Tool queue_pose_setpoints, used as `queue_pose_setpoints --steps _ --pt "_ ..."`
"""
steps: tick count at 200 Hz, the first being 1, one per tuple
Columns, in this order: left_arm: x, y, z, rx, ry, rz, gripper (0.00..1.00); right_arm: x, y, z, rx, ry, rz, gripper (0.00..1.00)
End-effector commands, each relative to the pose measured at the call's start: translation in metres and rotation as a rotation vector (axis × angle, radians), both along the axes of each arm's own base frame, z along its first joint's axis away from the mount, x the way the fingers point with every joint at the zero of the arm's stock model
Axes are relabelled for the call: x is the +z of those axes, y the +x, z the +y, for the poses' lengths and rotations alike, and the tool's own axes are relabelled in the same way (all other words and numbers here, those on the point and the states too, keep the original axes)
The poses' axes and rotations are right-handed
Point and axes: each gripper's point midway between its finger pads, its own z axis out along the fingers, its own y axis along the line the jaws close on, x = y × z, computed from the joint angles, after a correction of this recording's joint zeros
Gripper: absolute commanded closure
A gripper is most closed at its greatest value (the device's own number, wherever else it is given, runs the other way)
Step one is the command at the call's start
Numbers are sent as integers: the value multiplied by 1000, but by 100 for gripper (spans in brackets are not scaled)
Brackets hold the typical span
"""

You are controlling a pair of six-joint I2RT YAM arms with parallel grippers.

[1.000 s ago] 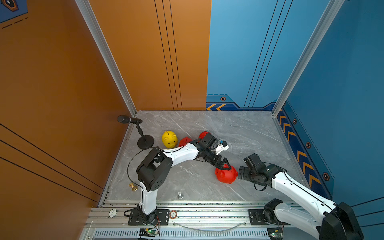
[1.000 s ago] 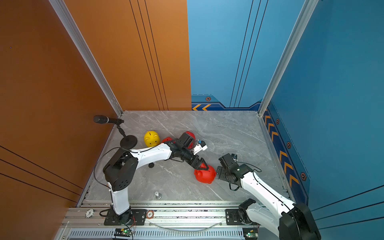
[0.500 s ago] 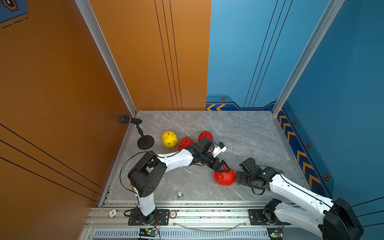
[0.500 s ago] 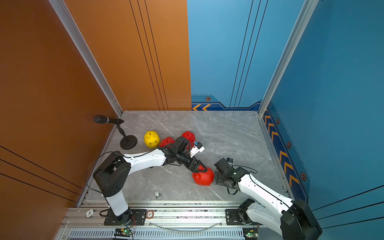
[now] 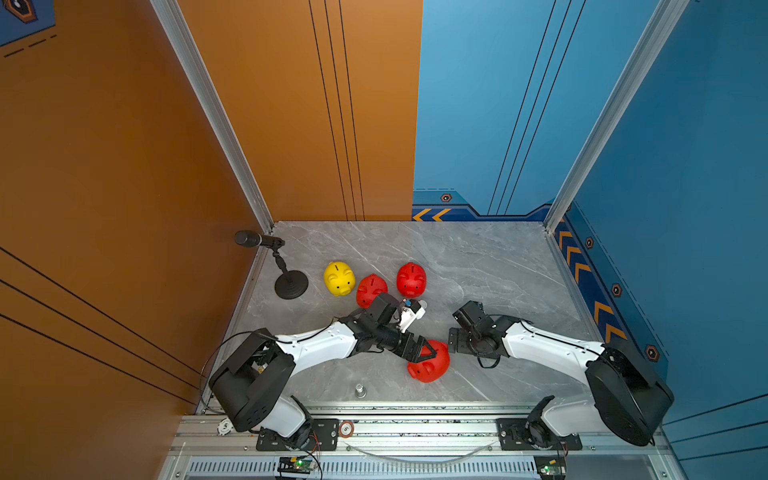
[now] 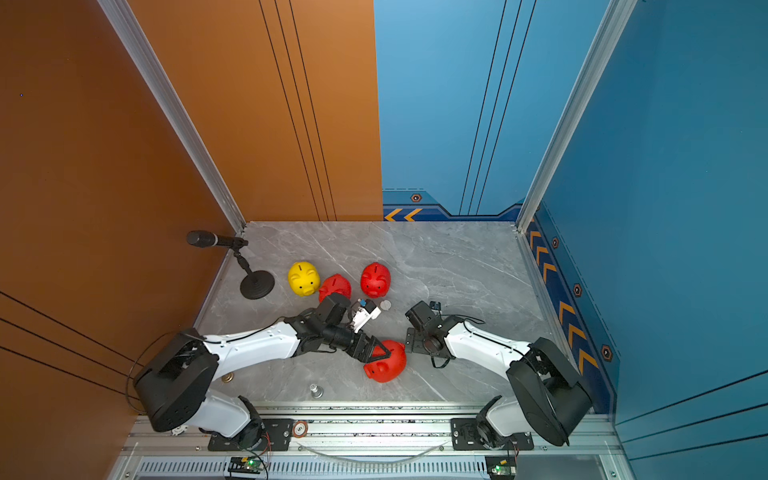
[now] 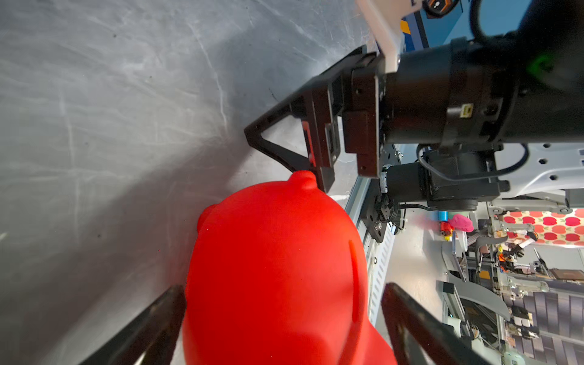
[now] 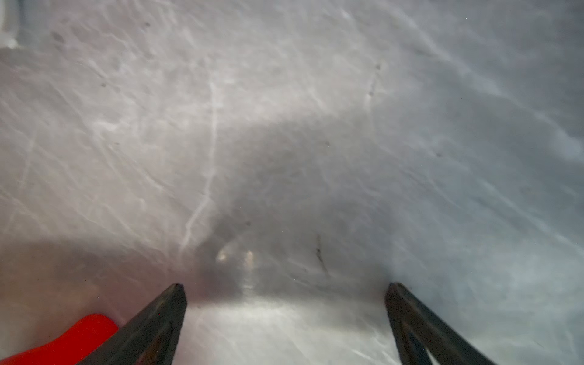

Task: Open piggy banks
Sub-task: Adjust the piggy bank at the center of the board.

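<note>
We have the near piggy bank close to the front edge of the marble table, well apart from the yellow pig, the middle red pig and the far red pig grouped at the back. Our left gripper stands wide, its jaws straddling the near pig's body; one finger seems to touch the flank, and a sliver of gap shows at the other, so we judge it not yet clamped. Our right gripper is spread wide and empty over bare marble, just beside the pig. The shell looks like glossy, hollow plastic: we expect it to be light, stiff and slippery, and liable to roll or squirt out of a pinch. We would hold it across its broadest flanks. The belly plug is hidden from us.
</note>
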Motion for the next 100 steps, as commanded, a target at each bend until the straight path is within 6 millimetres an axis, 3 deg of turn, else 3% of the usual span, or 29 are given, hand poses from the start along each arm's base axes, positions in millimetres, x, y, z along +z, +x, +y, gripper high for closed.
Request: queue_pose_setpoints --steps 1,23,70,100 --pt "9 6 8 51 5 -40 2 8 12 7 44 -15 -41 0" --pt "17 10 13 70 22 -80 2 8 3 -6 55 -56 -39 0" --pt "26 10 20 69 71 -118 2 3 -35 -32 89 -113 21 0" --pt "21 3 23 43 126 -111 2 3 -61 -24 148 -122 35 0"
